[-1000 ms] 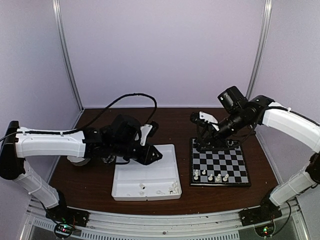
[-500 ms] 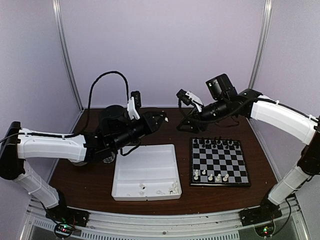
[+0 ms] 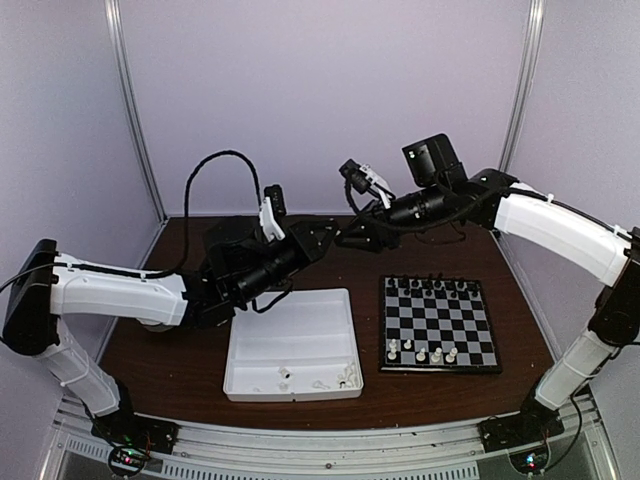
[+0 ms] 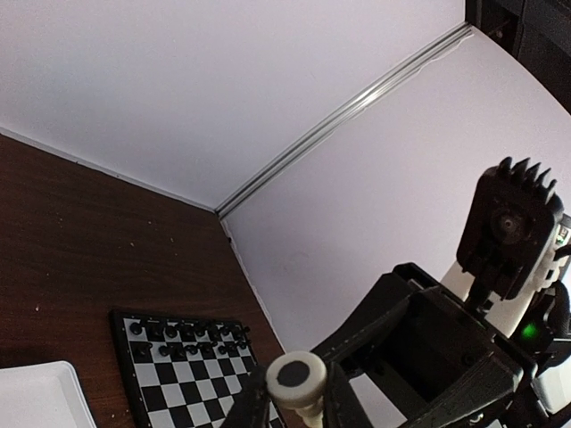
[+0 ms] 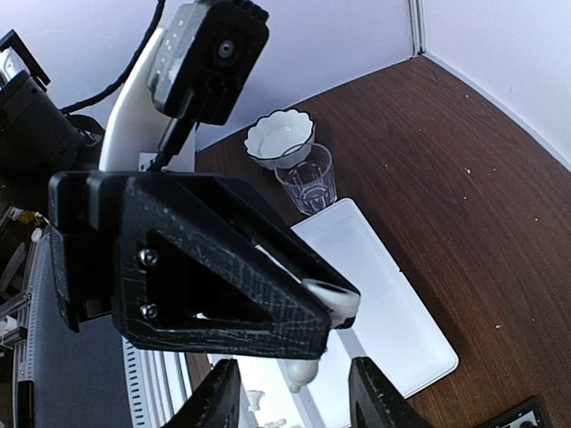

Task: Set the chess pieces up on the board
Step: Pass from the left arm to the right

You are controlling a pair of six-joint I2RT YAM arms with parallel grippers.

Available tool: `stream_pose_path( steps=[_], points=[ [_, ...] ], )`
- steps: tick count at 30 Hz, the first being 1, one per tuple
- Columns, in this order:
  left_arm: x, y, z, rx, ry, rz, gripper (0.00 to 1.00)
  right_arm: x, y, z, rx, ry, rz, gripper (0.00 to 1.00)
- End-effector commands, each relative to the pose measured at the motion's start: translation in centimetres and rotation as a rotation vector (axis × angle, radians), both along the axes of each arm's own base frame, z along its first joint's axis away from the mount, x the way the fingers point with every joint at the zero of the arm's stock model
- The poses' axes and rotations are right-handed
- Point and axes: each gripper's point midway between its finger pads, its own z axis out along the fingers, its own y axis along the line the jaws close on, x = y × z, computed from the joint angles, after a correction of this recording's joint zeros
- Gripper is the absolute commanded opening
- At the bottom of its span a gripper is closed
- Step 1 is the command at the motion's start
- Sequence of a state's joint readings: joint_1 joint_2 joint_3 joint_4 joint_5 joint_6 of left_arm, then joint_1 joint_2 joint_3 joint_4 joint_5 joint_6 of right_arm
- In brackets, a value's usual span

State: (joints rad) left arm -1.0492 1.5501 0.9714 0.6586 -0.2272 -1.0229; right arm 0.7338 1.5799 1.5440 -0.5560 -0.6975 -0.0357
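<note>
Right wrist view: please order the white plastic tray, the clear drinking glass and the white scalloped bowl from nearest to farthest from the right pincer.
1. The white plastic tray, directly ahead of the right pincer.
2. The clear drinking glass, past the tray's far end.
3. The white scalloped bowl, just behind the glass.

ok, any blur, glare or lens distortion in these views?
Top external: even light, no glare; the chess pieces on the board are soft blobs. Left wrist: wide lens bows the wall seam. Right wrist: left end effector fills the foreground, in focus.
</note>
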Motion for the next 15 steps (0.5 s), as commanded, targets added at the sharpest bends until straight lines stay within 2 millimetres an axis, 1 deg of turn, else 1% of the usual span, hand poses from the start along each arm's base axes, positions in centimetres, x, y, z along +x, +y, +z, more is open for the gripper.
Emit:
stream_pose_path(
  steps=[1, 5, 9, 12, 15],
  points=[
    [-0.2, -0.5, 1.6, -0.076, -0.018, -0.018, 0.06, 0.0, 0.9, 1.2, 0.041, -0.004, 0.019, 0.39],
    [-0.3, -0.5, 1.6, -0.074, -0.019, -0.021, 0.06, 0.1, 0.9, 1.2, 0.042, -0.004, 0.015, 0.26],
    [-0.3, -0.6, 1.3, -0.078, -0.009, -0.023, 0.07, 0.5, 0.7, 0.8, 0.025, -0.011, -0.007, 0.13],
    [-0.3, -0.7, 1.0, -0.081, -0.004, -0.031, 0.07, 0.8, 0.7, 0.4, 0.015, -0.012, -0.022, 0.11],
    [-0.3, -0.9, 1.1, -0.089, -0.003, -0.038, 0.07, 0.9, 0.7, 0.2, 0.012, -0.010, -0.031, 0.13]
  ],
)
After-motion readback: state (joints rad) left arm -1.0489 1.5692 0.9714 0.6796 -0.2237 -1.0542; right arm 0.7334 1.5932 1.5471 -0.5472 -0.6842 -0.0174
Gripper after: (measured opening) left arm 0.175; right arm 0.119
